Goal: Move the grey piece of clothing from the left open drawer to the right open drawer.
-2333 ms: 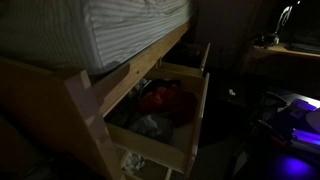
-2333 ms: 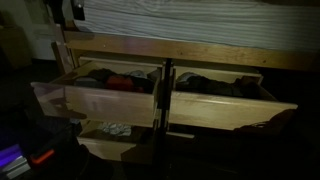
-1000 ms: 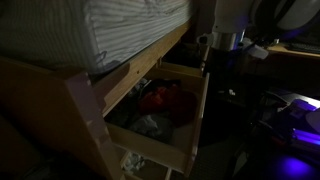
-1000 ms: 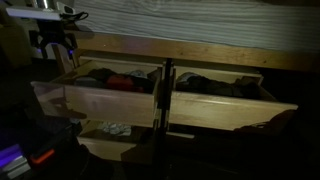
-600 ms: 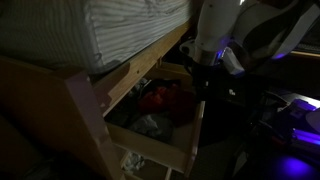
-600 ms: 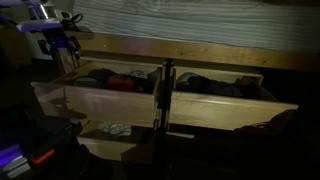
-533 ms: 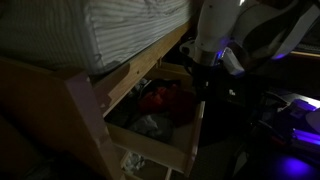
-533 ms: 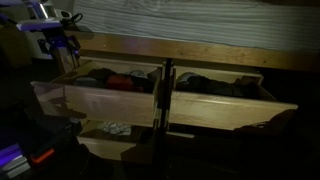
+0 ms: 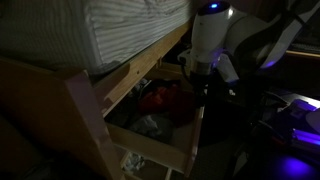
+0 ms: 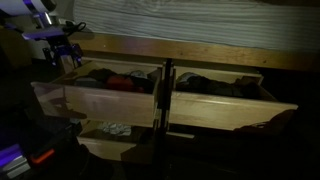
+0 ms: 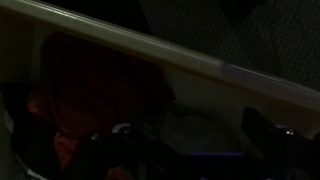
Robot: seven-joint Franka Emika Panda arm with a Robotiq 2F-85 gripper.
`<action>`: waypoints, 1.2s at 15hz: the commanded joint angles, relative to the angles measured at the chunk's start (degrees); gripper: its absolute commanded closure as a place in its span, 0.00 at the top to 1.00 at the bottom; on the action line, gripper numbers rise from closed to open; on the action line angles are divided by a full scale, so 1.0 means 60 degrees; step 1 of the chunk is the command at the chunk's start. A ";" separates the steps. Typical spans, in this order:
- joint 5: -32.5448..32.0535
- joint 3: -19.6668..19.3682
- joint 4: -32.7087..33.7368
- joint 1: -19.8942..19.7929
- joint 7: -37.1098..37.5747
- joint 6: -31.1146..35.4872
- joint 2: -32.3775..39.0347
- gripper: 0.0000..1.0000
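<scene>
Gripper is seen at upper left in an exterior view, over the end of the left drawer; whether it is spread cannot be told. Grey clothing is lodged inside, at lower centre, beside red cloth, which could be seized instead in such dimness.

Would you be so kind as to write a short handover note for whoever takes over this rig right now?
The gripper hovers above the back outer corner of the left drawer. No cloth is visible in it, and it is too dark to tell whether it is open or shut.
The grey clothing lies in the left drawer, beside a red garment.
The right drawer is open, with dark clothes inside.
Done: nothing has been transferred yet.
Left: lower into the left drawer, grasp the grey clothing, carry it to the right drawer and release it.
</scene>
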 commanded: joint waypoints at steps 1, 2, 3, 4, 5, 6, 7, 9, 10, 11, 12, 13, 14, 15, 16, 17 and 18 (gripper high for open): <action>-0.1277 -0.0649 0.1160 0.0584 0.1353 0.0438 0.1633 1.00; -0.1405 -0.0755 0.1376 0.0708 0.1621 0.0745 0.1865 1.00; -0.1451 -0.0877 0.1552 0.0835 0.1968 0.1079 0.1991 1.00; -0.1383 -0.0993 0.1737 0.0964 0.2219 0.1417 0.2140 1.00; -0.1115 -0.1028 0.1870 0.0960 0.2273 0.1803 0.2248 1.00; -0.0912 -0.1099 0.1971 0.0992 0.2285 0.2053 0.2297 1.00; -0.0614 -0.0974 0.1973 0.0881 0.2002 0.2111 0.2275 1.00; -0.0466 -0.1127 0.1892 0.1110 0.1891 0.1931 0.2199 1.00; -0.0402 -0.1135 0.1929 0.1115 0.1885 0.1947 0.2199 1.00; -0.0375 -0.1138 0.1941 0.1118 0.1882 0.1959 0.2200 1.00; -0.0367 -0.1139 0.1941 0.1118 0.1881 0.1966 0.2200 1.00; -0.0197 -0.0997 0.2122 0.0968 0.1630 0.1967 0.2452 1.00; 0.0328 -0.0468 0.2434 0.0486 0.0921 0.1752 0.2859 1.00; 0.0821 0.0121 0.2755 -0.0052 -0.0058 0.1797 0.3342 1.00; 0.1121 0.0674 0.3023 -0.0541 -0.0795 0.1734 0.3692 1.00; 0.1565 0.0836 0.3387 -0.0646 -0.1516 0.1630 0.4150 1.00; 0.1749 0.0907 0.3772 -0.0692 -0.1861 0.1444 0.4555 1.00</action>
